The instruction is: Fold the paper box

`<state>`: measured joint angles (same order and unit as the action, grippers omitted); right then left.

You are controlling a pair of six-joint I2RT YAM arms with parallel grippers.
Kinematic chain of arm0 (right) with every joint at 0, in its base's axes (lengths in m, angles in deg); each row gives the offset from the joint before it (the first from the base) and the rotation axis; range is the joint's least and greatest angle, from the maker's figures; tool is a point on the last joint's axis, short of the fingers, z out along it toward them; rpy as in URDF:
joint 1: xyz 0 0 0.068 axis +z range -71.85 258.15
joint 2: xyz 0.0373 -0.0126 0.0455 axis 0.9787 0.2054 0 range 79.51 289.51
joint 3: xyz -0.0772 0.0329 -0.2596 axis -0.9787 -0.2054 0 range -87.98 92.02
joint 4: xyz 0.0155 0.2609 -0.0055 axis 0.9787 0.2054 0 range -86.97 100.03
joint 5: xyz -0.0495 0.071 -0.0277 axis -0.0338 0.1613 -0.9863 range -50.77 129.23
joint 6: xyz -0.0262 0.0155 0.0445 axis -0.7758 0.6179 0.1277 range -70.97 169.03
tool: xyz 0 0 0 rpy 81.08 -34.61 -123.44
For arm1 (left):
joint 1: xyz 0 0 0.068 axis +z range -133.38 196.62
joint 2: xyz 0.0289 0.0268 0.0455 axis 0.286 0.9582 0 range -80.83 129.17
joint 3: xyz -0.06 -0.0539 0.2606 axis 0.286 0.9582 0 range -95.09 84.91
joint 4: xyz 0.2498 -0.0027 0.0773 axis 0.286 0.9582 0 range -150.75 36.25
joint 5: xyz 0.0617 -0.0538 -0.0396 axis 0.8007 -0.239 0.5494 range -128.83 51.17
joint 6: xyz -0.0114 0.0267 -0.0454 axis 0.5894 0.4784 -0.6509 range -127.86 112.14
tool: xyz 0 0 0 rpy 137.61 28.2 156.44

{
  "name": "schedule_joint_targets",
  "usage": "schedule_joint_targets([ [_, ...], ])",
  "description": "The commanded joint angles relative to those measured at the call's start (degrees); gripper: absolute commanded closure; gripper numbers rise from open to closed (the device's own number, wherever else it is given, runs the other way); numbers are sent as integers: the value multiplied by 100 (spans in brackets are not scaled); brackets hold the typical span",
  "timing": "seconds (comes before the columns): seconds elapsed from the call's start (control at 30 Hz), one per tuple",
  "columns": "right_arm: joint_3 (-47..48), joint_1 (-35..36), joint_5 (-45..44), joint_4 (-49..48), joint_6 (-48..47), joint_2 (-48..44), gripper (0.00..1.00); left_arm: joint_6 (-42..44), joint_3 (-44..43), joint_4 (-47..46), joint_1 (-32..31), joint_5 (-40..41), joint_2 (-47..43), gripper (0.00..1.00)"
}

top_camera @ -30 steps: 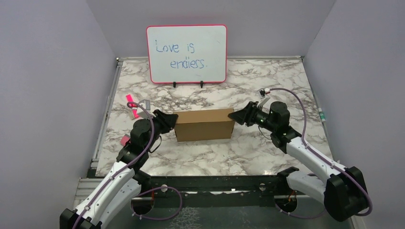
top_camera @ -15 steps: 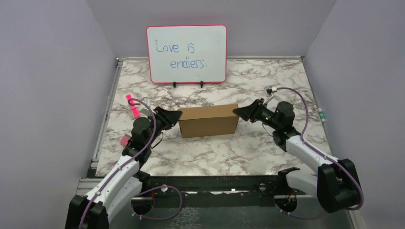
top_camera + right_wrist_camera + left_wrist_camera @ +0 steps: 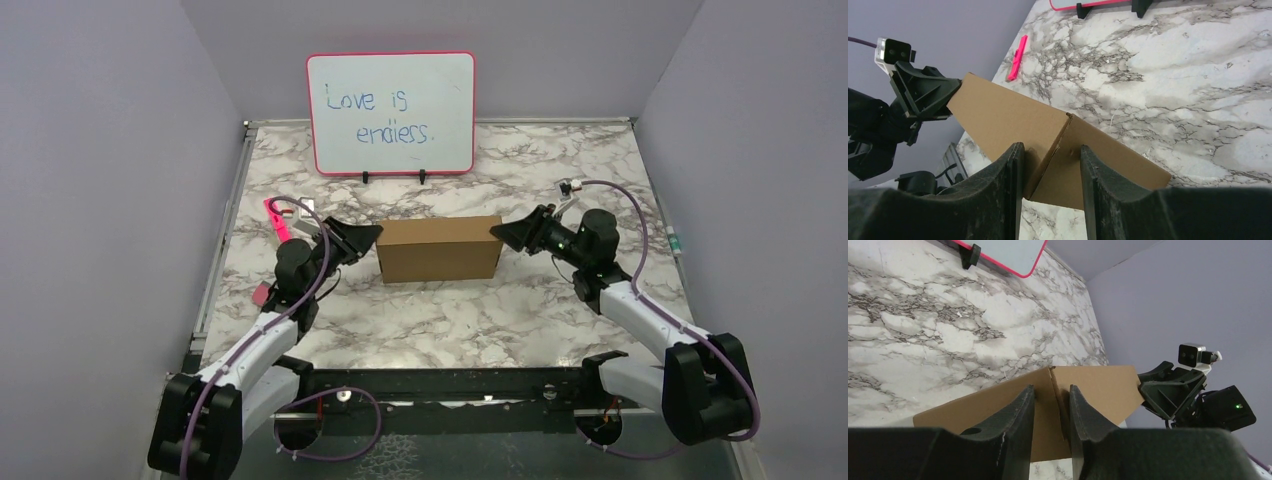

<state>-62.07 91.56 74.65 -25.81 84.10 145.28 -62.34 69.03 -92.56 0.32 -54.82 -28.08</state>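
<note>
Both left pincer [image 3: 1052,388] and right pincer [image 3: 1050,146], slightly spread, straddled end corners of the closed paper box [image 3: 440,249]; folding seemed done, leaving only withdrawal.

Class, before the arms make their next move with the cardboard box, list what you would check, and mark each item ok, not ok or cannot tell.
1. paper box forms a closed block: ok.
2. left gripper at its left end, fingers apart astride a corner: ok.
3. right gripper likewise at its right end: ok.
4. Box resting on the table, not lifted: cannot tell.
5. whiteboard stands apart behind the box: ok.
6. pink marker lies clear of the box: ok.
</note>
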Motion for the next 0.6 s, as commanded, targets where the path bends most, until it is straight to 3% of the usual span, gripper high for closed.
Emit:
schedule_joint_targets([
  [0.0, -414, 144, 634, 1909, -505, 286, 94, 477, 171, 1839, -146, -887, 705, 86],
  [0.1, -358, 144, 632, 1992, -526, 190, 94, 937, 22, 2876, -161, 16, 378, 93],
  [0.23, -236, 147, 678, 2009, -495, 191, 94, -35, 594, 1560, -135, -616, -114, 96],
  [0.37, -52, 151, 737, 2108, -475, 184, 92, 356, -3, 2186, -126, -692, -159, 88],
  [0.57, 476, 145, 554, 2554, -470, -104, 71, 935, -941, 3080, -120, -434, -506, 69],
])
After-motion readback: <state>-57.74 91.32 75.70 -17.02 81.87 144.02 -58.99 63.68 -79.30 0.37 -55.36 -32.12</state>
